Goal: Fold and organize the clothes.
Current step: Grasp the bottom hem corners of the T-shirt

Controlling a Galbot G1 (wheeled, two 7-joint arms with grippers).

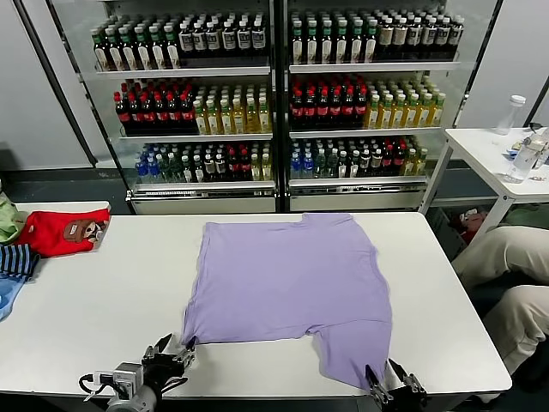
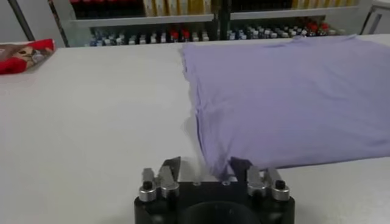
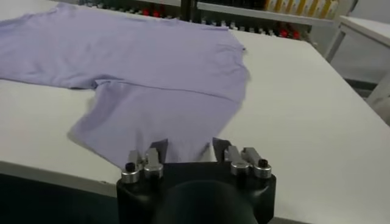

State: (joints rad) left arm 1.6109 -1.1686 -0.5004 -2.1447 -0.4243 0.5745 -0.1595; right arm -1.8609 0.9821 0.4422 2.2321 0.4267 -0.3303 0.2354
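On the white table (image 1: pixel 103 300) in front of me the lavender T-shirt (image 1: pixel 283 279) lies spread flat, plain side up, its neckline toward the right and one sleeve reaching down to the near edge on my right. I have the left gripper (image 1: pixel 176 354) low at the near edge, right at the shirt's near-left corner; in the left wrist view its fingers (image 2: pixel 171 170) are spread apart, closing, with the corner of the cloth lying between them and nothing pinched. The right gripper (image 1: pixel 394 381) sits at the near edge by the tip of that sleeve, and from the right wrist view its fingers (image 3: pixel 158 149) are likewise parted, the sleeve's hem just ahead of them. Off to my left, a red garment (image 1: pixel 60 230) and a striped garment (image 1: pixel 17 260) rest well apart from the shirt.
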